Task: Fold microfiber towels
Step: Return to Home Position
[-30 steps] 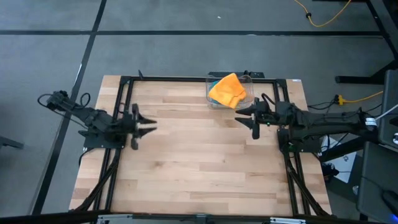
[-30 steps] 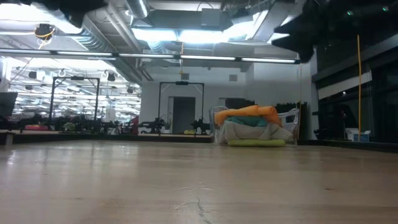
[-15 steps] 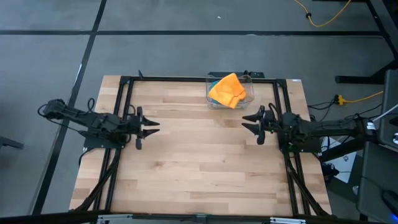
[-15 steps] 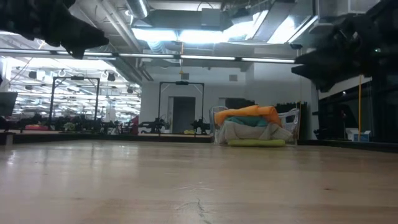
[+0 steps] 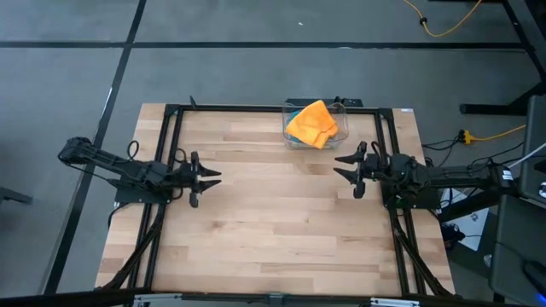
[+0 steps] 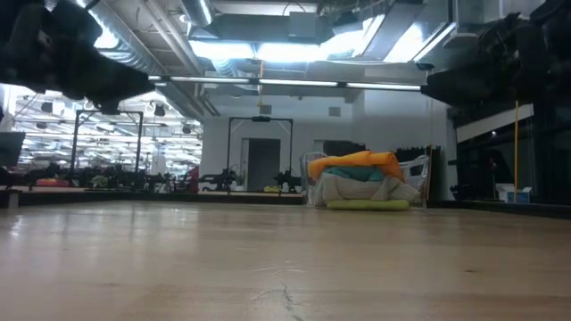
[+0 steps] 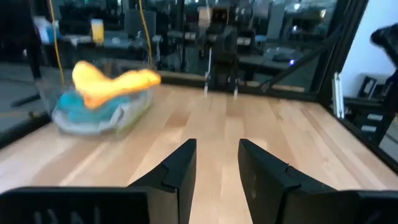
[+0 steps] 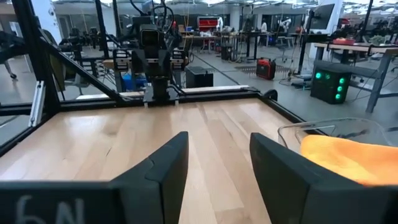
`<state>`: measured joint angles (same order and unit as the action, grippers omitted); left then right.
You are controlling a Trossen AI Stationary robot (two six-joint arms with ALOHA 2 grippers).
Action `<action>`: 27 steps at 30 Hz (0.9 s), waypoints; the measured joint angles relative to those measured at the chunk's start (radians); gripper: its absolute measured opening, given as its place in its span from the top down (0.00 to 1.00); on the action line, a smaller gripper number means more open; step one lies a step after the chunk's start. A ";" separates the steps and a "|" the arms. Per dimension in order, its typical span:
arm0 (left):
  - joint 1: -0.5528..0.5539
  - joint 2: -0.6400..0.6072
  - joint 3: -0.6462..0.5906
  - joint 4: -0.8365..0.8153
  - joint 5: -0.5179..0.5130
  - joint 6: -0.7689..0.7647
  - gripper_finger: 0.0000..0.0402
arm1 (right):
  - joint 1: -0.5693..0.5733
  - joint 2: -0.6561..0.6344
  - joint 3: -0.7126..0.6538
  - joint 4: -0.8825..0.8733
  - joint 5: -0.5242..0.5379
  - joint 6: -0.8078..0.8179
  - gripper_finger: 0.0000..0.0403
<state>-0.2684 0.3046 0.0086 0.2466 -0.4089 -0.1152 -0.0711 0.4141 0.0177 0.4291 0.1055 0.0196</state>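
The right arm has pulled back a little and both arms have dropped lower in the last second. The left claw (image 5: 209, 176) now hangs near the table's (image 5: 273, 239) left edge and the right claw (image 5: 341, 166) near its right edge. Each has its fingers apart and holds nothing. The towels have not moved. The orange towel (image 5: 311, 124) lies on top of the teal towel (image 6: 357, 176), the grey towel (image 6: 352, 190) and the lime green towel (image 6: 361, 204) in the clear bin (image 5: 345, 128) at the far edge, right of the middle. So the folding looks done and the arms are just going to rest. Black bars (image 5: 239, 108) run along the table's edges, but they do not block the arms.
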 joint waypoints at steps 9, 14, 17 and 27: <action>0.000 0.003 0.000 -0.062 -0.039 -0.048 0.72 | 0.000 0.000 0.000 -0.010 0.000 -0.001 0.57; 0.000 0.003 0.000 -0.062 -0.041 -0.035 0.72 | 0.000 -0.007 0.000 -0.014 0.000 -0.002 0.57; 0.000 0.003 0.000 -0.062 -0.042 -0.034 0.72 | -0.001 -0.044 -0.005 -0.012 -0.006 -0.002 0.57; 0.000 0.003 0.000 -0.063 -0.042 -0.033 0.72 | -0.001 -0.302 -0.011 -0.096 -0.010 -0.025 0.57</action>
<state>-0.2684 0.3080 0.0082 0.1833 -0.4511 -0.1482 -0.0719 0.1116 0.0071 0.3334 0.0954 -0.0055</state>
